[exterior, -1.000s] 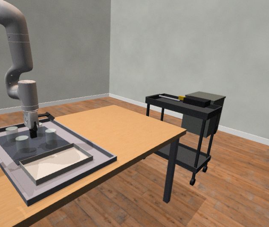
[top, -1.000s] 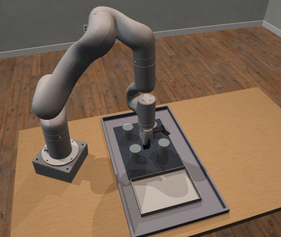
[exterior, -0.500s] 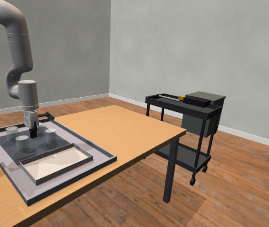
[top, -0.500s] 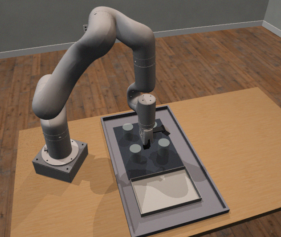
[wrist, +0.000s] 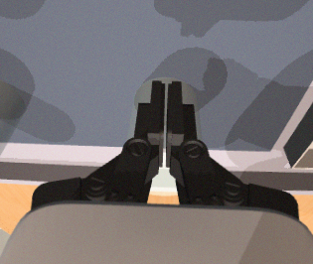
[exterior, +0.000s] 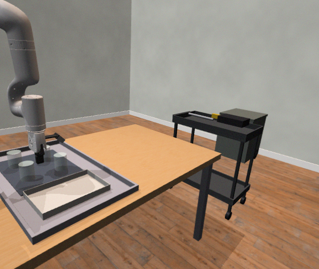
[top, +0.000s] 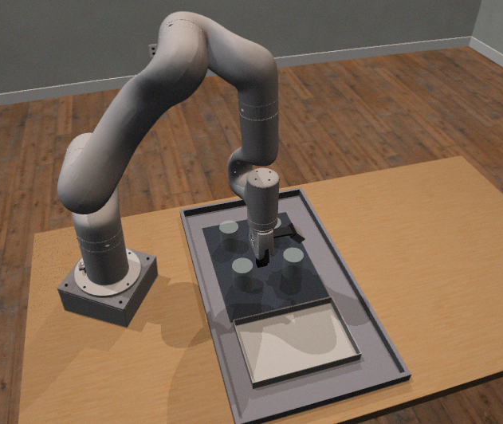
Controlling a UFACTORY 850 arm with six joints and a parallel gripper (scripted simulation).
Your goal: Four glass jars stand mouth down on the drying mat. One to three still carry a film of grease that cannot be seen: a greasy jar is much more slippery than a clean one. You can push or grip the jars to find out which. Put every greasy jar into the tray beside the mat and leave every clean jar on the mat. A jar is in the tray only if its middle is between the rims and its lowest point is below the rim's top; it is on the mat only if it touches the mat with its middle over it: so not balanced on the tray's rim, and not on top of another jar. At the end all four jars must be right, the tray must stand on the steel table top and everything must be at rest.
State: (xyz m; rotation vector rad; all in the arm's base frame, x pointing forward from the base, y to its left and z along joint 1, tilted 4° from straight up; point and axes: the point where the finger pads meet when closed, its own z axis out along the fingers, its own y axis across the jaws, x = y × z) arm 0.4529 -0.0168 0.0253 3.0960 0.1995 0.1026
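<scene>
While the gripper (top: 262,261) hangs low over the dark drying mat (top: 306,284), its fingers are pressed together with nothing between them. It stands among the four jars, taking the mat as the reference: one jar (top: 228,227) sits at the mat's far corner nearest the arm's base, a second jar (top: 241,265) sits just beside the fingertips on the base side, a third jar (top: 292,254) stands on the opposite side of the gripper, and the fourth jar (top: 278,223) is largely hidden behind the wrist at the mat's far edge. In the wrist view, one jar (wrist: 191,96) shows directly beyond the closed fingertips; whether they touch it cannot be told. All four jars are upright, pale and translucent, with flat round tops, and all rest on the mat.

A small dark bracket (top: 293,232) projects from the wrist over the mat's far corner. The tray (top: 298,379) lies just beside the mat's near edge, with pale floor and low grey rims, holding no jar. Mat and tray both sit on the steel table top (top: 379,337), which has a raised dark border. Open steel runs along both long sides of the mat. Well apart from the mat, a black cart (exterior: 237,162) stands by the wall beyond the wooden table (top: 447,255).
</scene>
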